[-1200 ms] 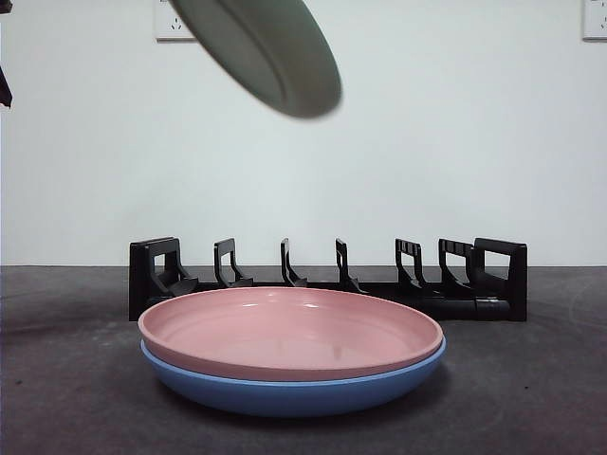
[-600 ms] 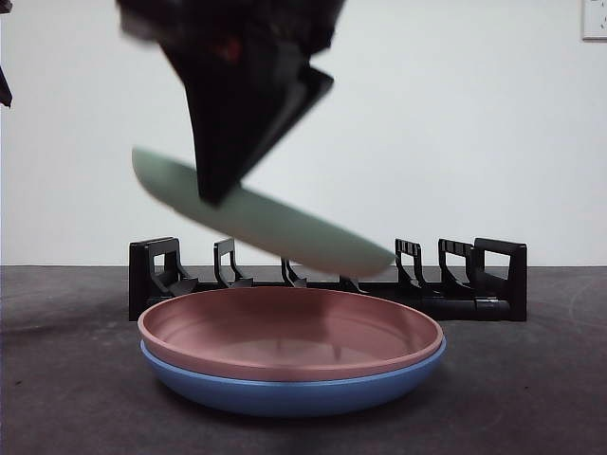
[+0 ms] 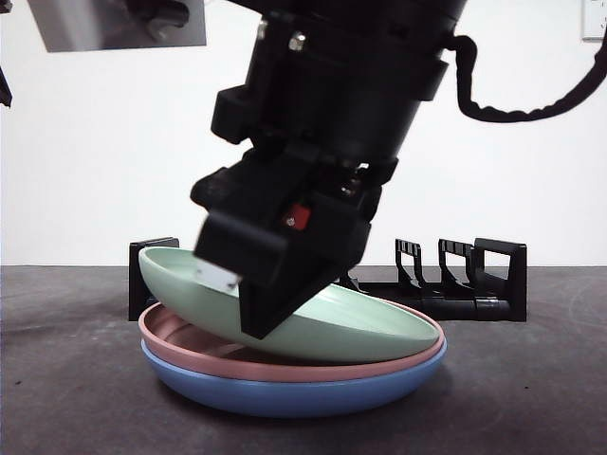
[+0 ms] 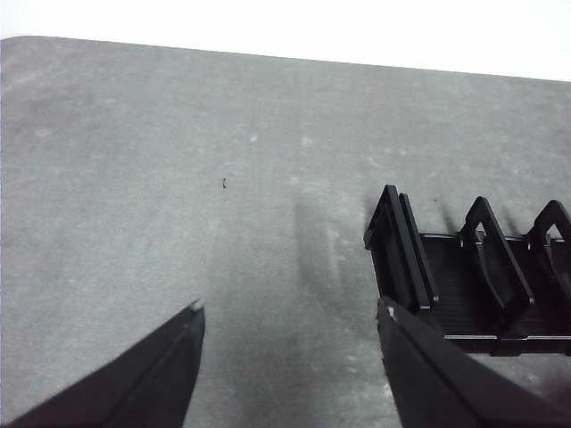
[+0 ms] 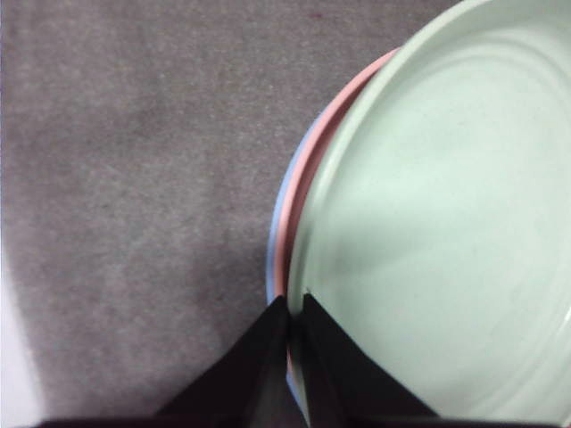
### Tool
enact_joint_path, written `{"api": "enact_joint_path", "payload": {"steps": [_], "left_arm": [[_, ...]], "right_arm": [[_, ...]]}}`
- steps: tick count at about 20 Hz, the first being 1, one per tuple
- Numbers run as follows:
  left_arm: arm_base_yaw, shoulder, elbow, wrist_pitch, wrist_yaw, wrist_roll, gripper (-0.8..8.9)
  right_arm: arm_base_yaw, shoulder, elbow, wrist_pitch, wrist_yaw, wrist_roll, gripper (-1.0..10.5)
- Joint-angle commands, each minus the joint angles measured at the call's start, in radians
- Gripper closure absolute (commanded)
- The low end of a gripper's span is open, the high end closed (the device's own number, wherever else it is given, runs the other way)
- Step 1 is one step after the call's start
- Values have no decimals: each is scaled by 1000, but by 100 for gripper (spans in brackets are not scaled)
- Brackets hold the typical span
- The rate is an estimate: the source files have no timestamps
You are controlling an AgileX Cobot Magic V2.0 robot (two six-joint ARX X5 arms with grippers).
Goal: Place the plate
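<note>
My right gripper (image 3: 248,308) is shut on the rim of a pale green plate (image 3: 360,327). It holds the plate tilted, its far side resting in the pink plate (image 3: 190,346), which is stacked on a blue plate (image 3: 285,393). In the right wrist view the jaws (image 5: 294,308) pinch the green plate's (image 5: 446,214) edge, with the pink plate's rim (image 5: 308,169) and the blue plate's rim (image 5: 275,241) showing beside it. My left gripper (image 4: 290,321) is open and empty above the bare table, near the end of the black rack (image 4: 482,276).
A black slotted plate rack (image 3: 465,280) stands behind the stacked plates, its slots empty. The grey table (image 3: 531,398) spreads around the stack. The right arm fills the upper middle of the front view.
The right arm has come down with the green plate, from high above the stack to resting tilted in the pink plate. The stacked plates and rack have not moved.
</note>
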Motion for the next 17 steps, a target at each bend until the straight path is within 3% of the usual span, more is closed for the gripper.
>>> {"api": "enact_joint_path", "payload": {"steps": [1, 10, 14, 17], "left_arm": [[-2, 3, 11, 10, 4, -5, 504], [-2, 3, 11, 10, 4, -5, 504], [-2, 3, 11, 10, 4, -5, 504], [-2, 3, 11, 10, 4, -5, 504]], "right_arm": [[13, 12, 6, 5, -33, 26, 931], [12, 77, 6, -18, -110, 25, 929], [12, 77, 7, -18, -109, 25, 762], [12, 74, 15, -18, -109, 25, 728]]}}
